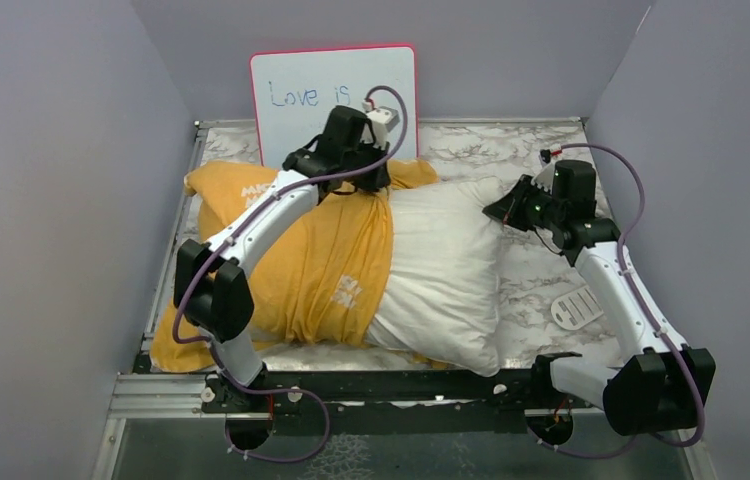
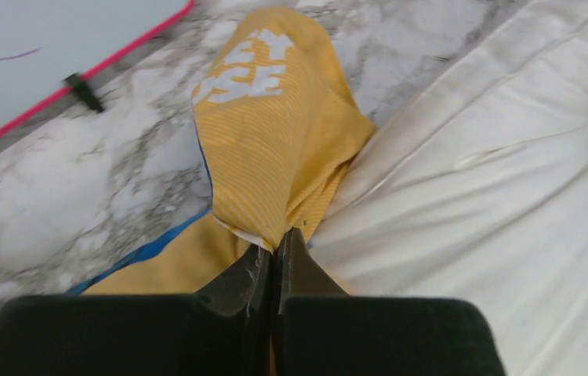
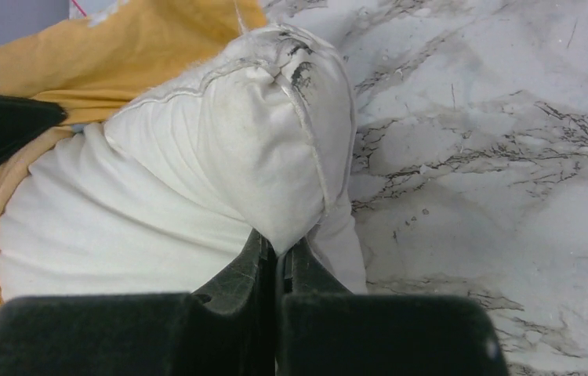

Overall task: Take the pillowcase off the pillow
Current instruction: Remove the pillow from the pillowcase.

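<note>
The yellow-orange pillowcase (image 1: 321,260) covers the left half of the white pillow (image 1: 446,270), whose right half lies bare on the table. At the far edge, where the case ends, my left gripper (image 1: 376,180) is shut on a bunched fold of the pillowcase (image 2: 275,133); the left gripper (image 2: 279,243) has its jaws pressed together on the fabric right beside the pillow (image 2: 495,180). My right gripper (image 1: 499,208) is shut on the pillow's far right corner. In the right wrist view this corner of the pillow (image 3: 220,157) is pinched in the right gripper (image 3: 281,249), with the pillowcase (image 3: 118,47) behind.
A pink-framed whiteboard (image 1: 334,95) leans against the back wall, just behind the left gripper. A small white slotted disc (image 1: 578,306) lies on the marble table (image 1: 541,270) right of the pillow. Purple walls enclose the left, right and back sides.
</note>
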